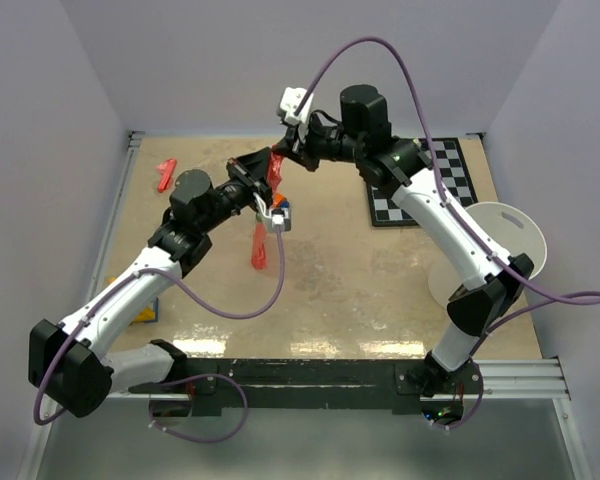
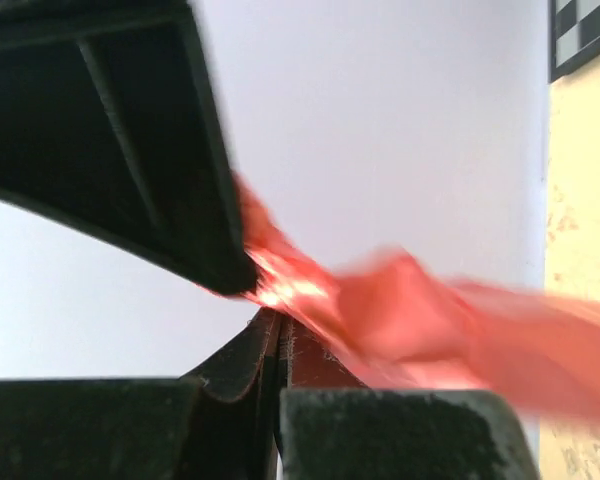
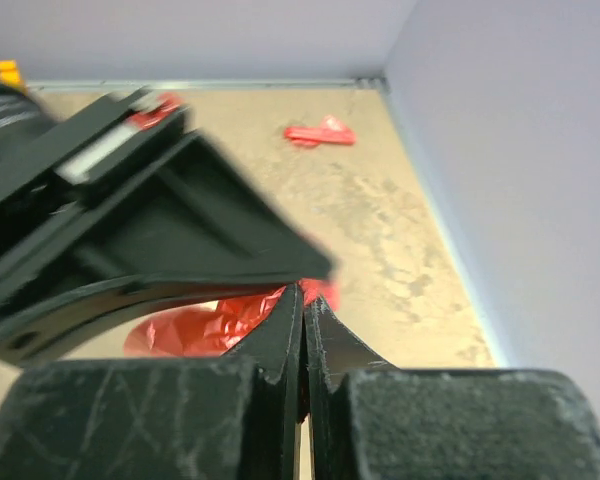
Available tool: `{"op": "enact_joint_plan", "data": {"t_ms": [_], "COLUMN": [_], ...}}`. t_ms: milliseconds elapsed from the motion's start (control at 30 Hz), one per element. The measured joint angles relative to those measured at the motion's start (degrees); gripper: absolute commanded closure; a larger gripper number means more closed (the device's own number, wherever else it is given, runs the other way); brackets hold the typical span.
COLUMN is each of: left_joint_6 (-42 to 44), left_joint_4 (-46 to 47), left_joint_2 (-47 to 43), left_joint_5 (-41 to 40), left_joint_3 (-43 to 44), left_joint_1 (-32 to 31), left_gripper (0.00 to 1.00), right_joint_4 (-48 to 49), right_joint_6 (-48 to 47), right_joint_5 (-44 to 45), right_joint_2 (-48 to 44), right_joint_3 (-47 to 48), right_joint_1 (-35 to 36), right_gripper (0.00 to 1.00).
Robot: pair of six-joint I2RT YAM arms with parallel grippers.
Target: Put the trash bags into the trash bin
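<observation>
The red-pink trash bag (image 1: 261,240) hangs as a long crumpled strip above the table's middle back. Both grippers meet at its top end. My left gripper (image 1: 264,178) is shut, with the film coming out at its tips (image 2: 278,318) and trailing right as a blurred red sheet (image 2: 420,320). My right gripper (image 1: 283,152) is shut too, with red film right at its tips (image 3: 305,292) and the crinkled bag (image 3: 195,330) below. The white trash bin (image 1: 492,250) lies at the right edge, beside the right arm, far from the bag.
A small solid red piece (image 1: 166,173) lies at the back left, and shows in the right wrist view (image 3: 320,133). A black-and-white checkerboard (image 1: 420,190) lies at the back right. A yellow item (image 1: 146,312) sits under the left arm. Walls close three sides.
</observation>
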Motion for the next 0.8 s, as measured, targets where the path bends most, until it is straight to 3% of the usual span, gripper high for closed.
{"op": "enact_joint_plan", "data": {"t_ms": [233,500,800], "left_joint_6": [-0.1,-0.1,-0.1], "left_joint_4": [0.7,3.4,0.6], "left_joint_2": [-3.3,1.6,-1.3], "left_joint_5": [3.4,-1.0,-0.1], "left_joint_3": [-0.6,1.7,-0.8], "left_joint_1": [-2.2,-0.4,-2.2], "left_gripper": [1.0,1.0,1.0], "right_joint_4": [1.6,0.0,1.7], "right_joint_6": [0.3,0.2,0.4], "right_joint_5": [0.9,0.5,4.7], "right_joint_2": [0.3,0.0,0.3], "right_joint_3": [1.0,-1.6,1.0], "right_joint_1": [-1.9,1.6,-0.3], "right_gripper": [1.0,1.0,1.0]}}
